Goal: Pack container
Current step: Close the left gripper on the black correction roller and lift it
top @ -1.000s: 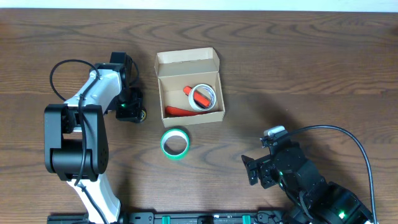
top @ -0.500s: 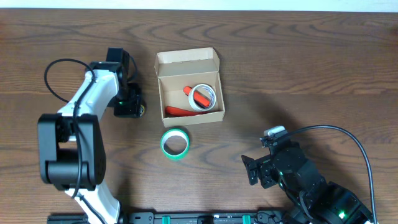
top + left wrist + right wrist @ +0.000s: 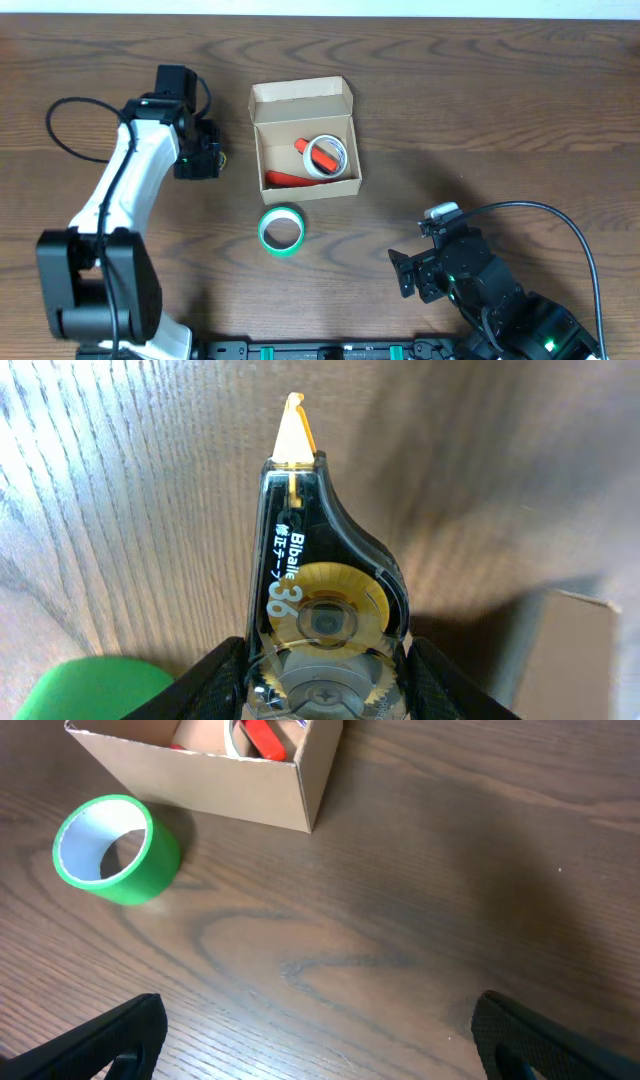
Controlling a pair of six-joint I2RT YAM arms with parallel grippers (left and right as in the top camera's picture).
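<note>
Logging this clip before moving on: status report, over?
Left end effector shut on correction tape. Right end effector open, empty. Container open, partly packed. Green tape roll on table in front; nothing over the opening.

A dark brown wooden table (image 3: pixel 500 100) is seen from above, filling nearly the whole overhead view. Its wavy grain runs from left to right. A thin pale strip (image 3: pixel 320 6) is visible beyond the far edge. The surface is evenly lit, and soft, blurred shadows are cast on it.
</note>
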